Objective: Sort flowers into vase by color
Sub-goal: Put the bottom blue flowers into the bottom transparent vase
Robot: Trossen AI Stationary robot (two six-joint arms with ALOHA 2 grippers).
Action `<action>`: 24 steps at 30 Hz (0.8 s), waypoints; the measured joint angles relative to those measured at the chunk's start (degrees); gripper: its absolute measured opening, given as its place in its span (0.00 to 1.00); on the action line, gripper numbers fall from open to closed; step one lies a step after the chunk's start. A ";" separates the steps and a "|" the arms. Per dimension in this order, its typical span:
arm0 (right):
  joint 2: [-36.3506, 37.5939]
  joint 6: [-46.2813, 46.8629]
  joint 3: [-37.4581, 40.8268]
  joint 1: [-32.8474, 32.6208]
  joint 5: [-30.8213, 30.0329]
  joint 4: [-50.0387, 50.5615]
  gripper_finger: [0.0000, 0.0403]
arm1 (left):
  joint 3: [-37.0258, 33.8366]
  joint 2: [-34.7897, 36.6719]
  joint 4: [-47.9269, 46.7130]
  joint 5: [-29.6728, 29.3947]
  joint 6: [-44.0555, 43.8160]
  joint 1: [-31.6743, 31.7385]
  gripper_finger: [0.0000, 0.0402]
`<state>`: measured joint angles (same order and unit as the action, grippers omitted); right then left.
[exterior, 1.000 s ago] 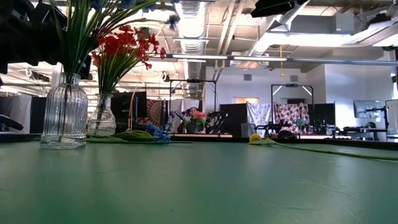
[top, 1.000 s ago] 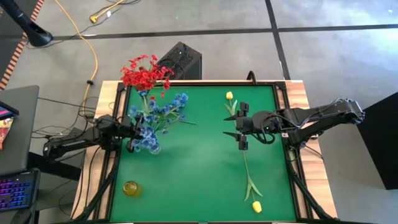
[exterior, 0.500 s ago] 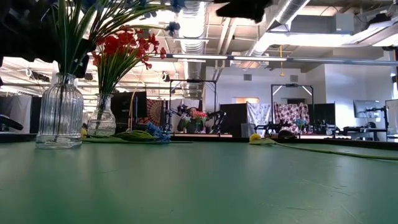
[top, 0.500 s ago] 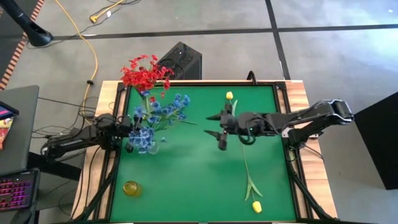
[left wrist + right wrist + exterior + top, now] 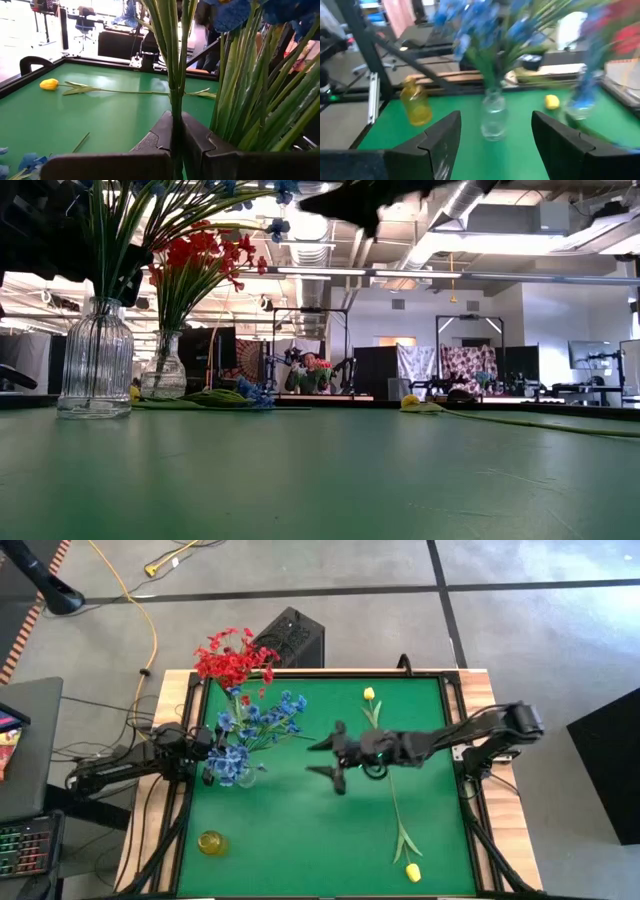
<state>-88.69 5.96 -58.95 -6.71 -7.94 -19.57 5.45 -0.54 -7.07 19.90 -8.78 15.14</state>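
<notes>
So my right gripper [image 5: 332,758] is hanging over the middle of the green table mat [image 5: 300,830], jaws spread wide with nothing in them, pointed toward the ribbed clear glass vase [image 5: 96,360] stuffed with blue blossom sprays [image 5: 255,720]. My left gripper [image 5: 205,745] is over at that vase, clamped tight on the bunch of thin green stems [image 5: 176,60] just above the rim. The red blossom spray [image 5: 232,655] is already standing in its own vase at the far left corner, and the small yellow glass vase [image 5: 211,841] sits empty near the front left. What's left to sort, I reckon, is a blue spray lying loose by the vases and the two yellow tulips: one long-stemmed tulip [image 5: 400,830] lies behind my right gripper, toward the right edge, stem running front to back with the bud at the near end; a second yellow tulip [image 5: 369,695] sits up by the far edge. Both are way nearer my right arm.
</notes>
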 joint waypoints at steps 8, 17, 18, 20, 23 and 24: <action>-12.57 1.59 -1.29 1.73 0.39 -14.86 0.67 | 0.02 0.00 -0.02 0.08 -0.52 0.00 0.00; -21.61 0.51 -11.97 4.23 3.14 -16.00 0.67 | 0.04 0.17 0.01 0.57 -1.46 0.00 0.00; -22.00 -0.05 -12.82 4.31 3.43 -15.86 0.67 | 0.04 0.20 0.01 0.70 -1.49 0.00 0.00; -22.31 -1.15 -14.49 4.32 3.49 -16.16 0.67 | 0.04 0.24 -0.01 0.81 -1.50 0.00 0.00; -22.29 -2.75 -15.78 4.58 3.47 -16.35 0.67 | 0.04 0.22 -0.09 0.83 -1.55 -0.02 0.00; -22.29 -2.82 -16.06 4.66 3.47 -16.31 0.67 | 0.04 0.22 -0.13 0.83 -1.55 -0.04 0.00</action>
<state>-110.98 3.14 -75.00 -2.05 -4.47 -35.89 5.50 -0.32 -7.20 20.73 -10.33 15.09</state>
